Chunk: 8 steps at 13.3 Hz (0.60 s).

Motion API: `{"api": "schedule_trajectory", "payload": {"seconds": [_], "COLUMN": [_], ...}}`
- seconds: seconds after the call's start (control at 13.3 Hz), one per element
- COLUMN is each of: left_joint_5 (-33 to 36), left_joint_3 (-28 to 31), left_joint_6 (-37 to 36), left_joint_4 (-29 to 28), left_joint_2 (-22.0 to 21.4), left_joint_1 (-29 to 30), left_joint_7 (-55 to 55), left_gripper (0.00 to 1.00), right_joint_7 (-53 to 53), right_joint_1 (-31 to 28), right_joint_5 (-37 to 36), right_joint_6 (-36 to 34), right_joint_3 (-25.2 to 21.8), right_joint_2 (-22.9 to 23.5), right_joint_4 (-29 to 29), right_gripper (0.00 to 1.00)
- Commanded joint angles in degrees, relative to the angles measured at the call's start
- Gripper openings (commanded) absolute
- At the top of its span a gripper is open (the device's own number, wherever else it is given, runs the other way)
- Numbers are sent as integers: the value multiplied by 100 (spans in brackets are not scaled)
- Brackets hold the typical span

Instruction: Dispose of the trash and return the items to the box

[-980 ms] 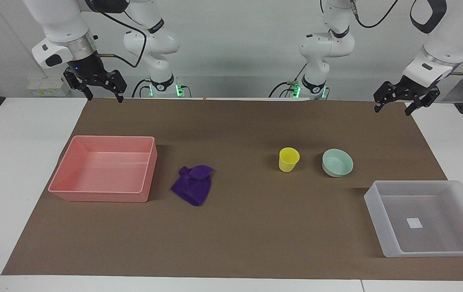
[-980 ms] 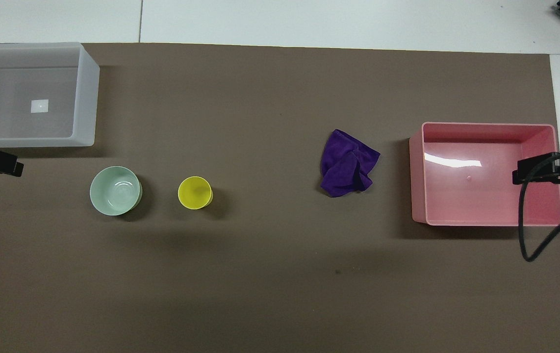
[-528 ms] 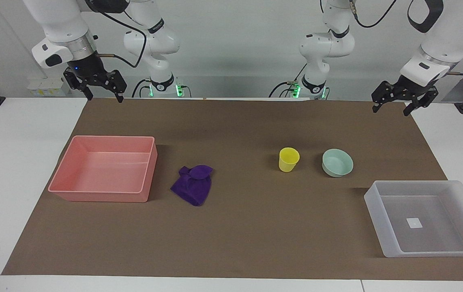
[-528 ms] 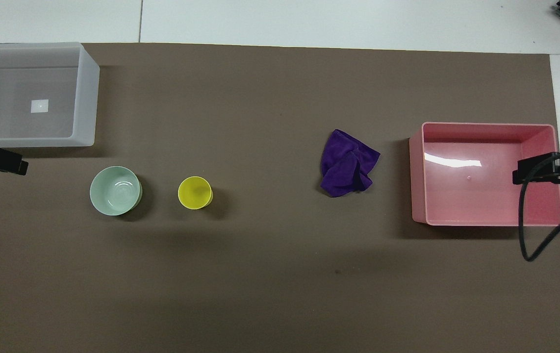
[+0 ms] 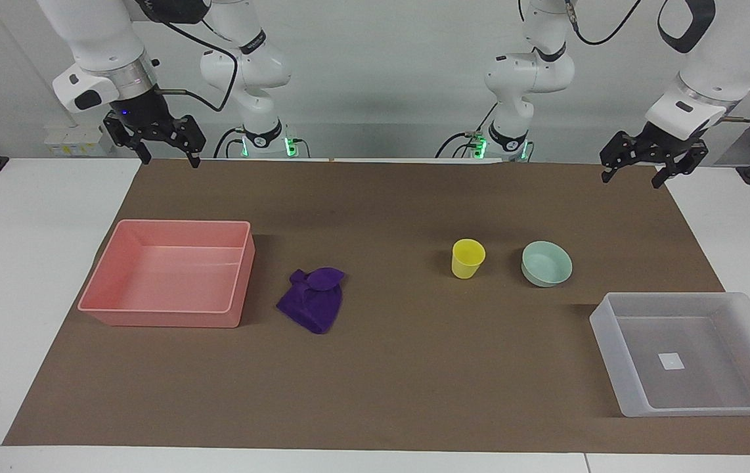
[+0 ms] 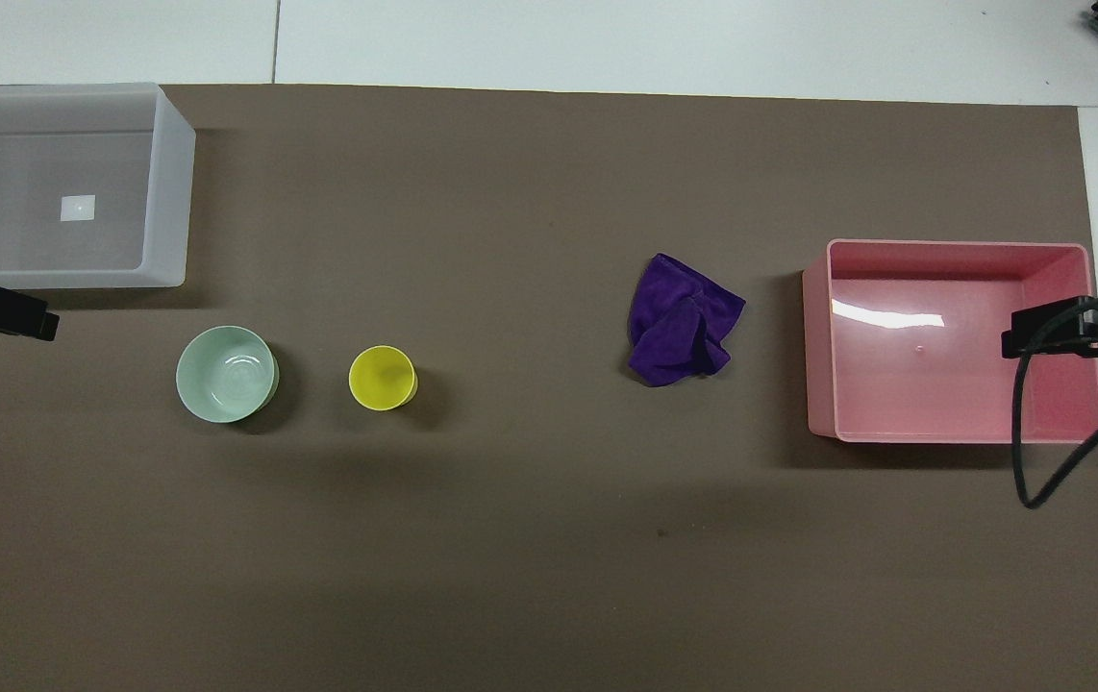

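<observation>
**Facing view: both my claws up and spread, nothing handled yet**

Facing view shows my right gripper (image 5: 166, 152) hanging in the air above the mat's edge nearest my bases, at the right arm's end of the desk, fingers spread and holding nothing. My left gripper (image 5: 634, 171) hangs the same way above the mat's corner at the left arm's end, also spread and empty. I judge each claw is parked over its own half so that neither arm has to cross the desk.

That split fits how things lie. The purple cloth (image 5: 312, 299), the trash, sits on the brown mat (image 5: 381, 374) just beside the pink tray (image 5: 168, 315), which stands toward the right arm's end of the desk, so my right claw looks best placed for it. The yellow cup (image 5: 467, 258) and the mint bowl (image 5: 546, 263) stand side by side near the middle of the left arm's half, apart from each other, the bowl closer to that end. The translucent box (image 5: 618, 355) sits in the desk corner at the left arm's end, farther from me than both, with nothing in it but a white square mark.

As for pointing: the cup stands upright, mouth up, its long axis vertical. The bowl rests flat, opening up. The cloth is a crumpled lump; overhead, its longer run lies slantwise to the desk's edges. The box's long side, in the overhead view, runs along the desk's long edge.
</observation>
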Motion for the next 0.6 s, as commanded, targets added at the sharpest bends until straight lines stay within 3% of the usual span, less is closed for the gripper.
{"api": "schedule_trajectory", "payload": {"seconds": [0.0, 0.38, 0.53], "left_joint_5": [112, 112, 112], "left_joint_3": [13, 4, 4], "left_joint_6": [399, 690, 1155], "left_joint_4": [-399, -514, -777], "left_joint_2": [-169, -73, -20], "left_joint_1": [-53, -80, -62], "left_joint_7": [-59, -59, -59], "left_gripper": [100, 100, 100], "right_joint_7": [42, -116, -204], "right_joint_1": [64, 90, 90], "right_joint_5": [25, 166, 175], "right_joint_6": [322, 956, 1087], "right_joint_3": [39, 39, 83], "right_joint_2": [-127, 22, 189], "right_joint_4": [-255, -501, -492], "right_gripper": [100, 100, 100]}}
